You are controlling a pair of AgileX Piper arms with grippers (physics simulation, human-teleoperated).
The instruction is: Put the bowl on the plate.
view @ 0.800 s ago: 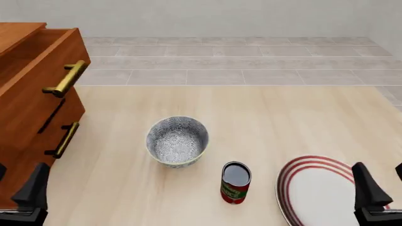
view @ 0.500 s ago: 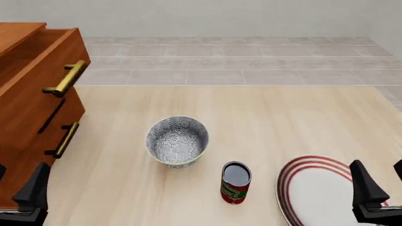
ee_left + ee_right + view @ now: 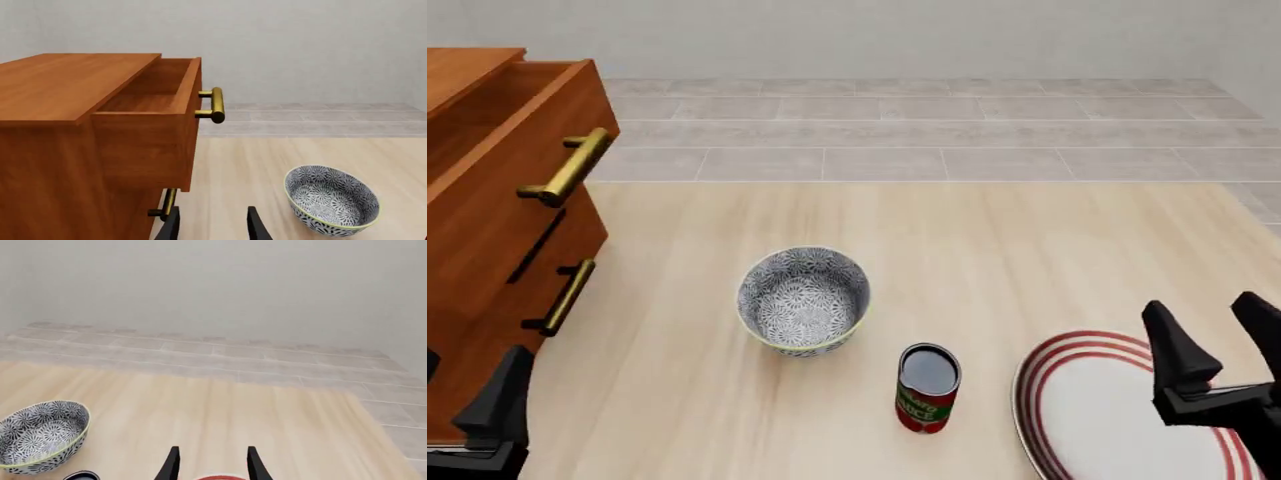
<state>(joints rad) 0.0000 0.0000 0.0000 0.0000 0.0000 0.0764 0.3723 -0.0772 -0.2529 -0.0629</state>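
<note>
Bowl sits upright on the table, front view; can at its 4 o'clock, plate farther right under the spread, empty right gripper. Left wrist view: left gripper spread, empty, beside the dresser. Right wrist view: bowl apart from the fingers.

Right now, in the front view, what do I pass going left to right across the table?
left gripper → wooden drawer cabinet → bowl → can → plate → right gripper
</note>
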